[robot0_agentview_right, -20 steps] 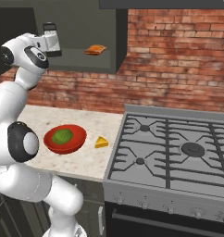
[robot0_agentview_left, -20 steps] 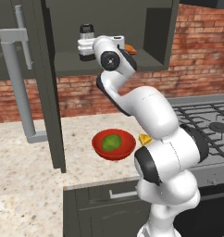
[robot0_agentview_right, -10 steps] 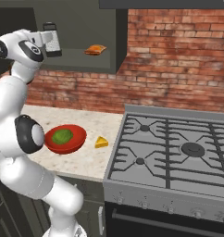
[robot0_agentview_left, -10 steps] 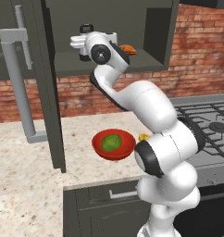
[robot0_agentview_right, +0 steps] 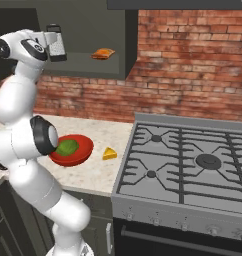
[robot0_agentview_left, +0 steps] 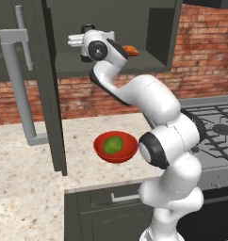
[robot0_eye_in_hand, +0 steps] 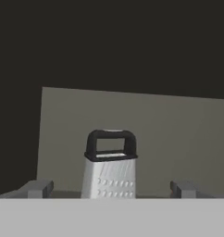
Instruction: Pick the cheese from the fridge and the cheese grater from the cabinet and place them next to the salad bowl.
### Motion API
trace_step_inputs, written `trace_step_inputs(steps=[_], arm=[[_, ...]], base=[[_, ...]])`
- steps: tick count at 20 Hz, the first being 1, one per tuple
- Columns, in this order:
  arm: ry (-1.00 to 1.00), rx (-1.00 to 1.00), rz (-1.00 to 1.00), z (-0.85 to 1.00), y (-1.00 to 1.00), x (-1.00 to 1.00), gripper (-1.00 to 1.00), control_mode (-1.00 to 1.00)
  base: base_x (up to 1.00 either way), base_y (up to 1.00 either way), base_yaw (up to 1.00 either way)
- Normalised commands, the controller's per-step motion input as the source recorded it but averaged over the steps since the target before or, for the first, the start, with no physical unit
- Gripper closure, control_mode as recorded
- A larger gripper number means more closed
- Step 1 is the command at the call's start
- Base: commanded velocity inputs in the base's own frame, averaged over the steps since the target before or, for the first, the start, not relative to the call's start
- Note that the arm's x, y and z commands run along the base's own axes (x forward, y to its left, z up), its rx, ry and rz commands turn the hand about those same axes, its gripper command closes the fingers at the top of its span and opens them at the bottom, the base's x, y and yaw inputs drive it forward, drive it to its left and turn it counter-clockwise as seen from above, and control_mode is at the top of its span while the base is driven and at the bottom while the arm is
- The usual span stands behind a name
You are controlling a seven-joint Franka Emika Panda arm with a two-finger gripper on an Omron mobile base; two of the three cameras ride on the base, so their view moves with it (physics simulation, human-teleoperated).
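- The gripper (robot0_eye_in_hand: 110, 189) is raised to the level of the open cabinet (robot0_agentview_right: 80, 30); in the hand view its two fingertips (robot0_eye_in_hand: 39, 188) stand wide apart, one on each side of the cheese grater (robot0_eye_in_hand: 109, 165), and neither touches it.
- In that view the grater stands upright, centred between the tips and just ahead of them, its black handle at the top and the cabinet's pale back wall behind it.
- From the right base view, the grater (robot0_agentview_right: 56, 43) sits on the cabinet shelf right at the front of the hand, and a flat orange-brown crinkled item (robot0_agentview_right: 102, 53) lies on the same shelf a little further along, away from the arm.
- The left base view shows the hand (robot0_agentview_left: 85, 41) reaching into the cabinet, with the open cabinet door (robot0_agentview_left: 49, 89) and its grey bar handle (robot0_agentview_left: 18, 84) to the left of it; the grater's body is hidden by the hand there.
- Well below the gripper, on the speckled counter (robot0_agentview_right: 105, 167), the salad bowl (robot0_agentview_right: 72, 149) holds its green leafy ball.
- The cheese (robot0_agentview_right: 110, 153) lies on the counter just beside the bowl, towards the stove (robot0_agentview_right: 193, 170); in the left base view the arm covers that spot.
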Motion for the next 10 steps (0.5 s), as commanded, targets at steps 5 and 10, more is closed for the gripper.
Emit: trace_step_inputs(steps=[5,10], arm=[[0.00,0.00,0.00,0.00,0.00,0.25,-1.00,-1.00],[0.00,0.00,0.00,0.00,0.00,0.25,-1.00,-1.00]], base=[[0.00,0.00,0.00],[0.00,0.00,0.00]])
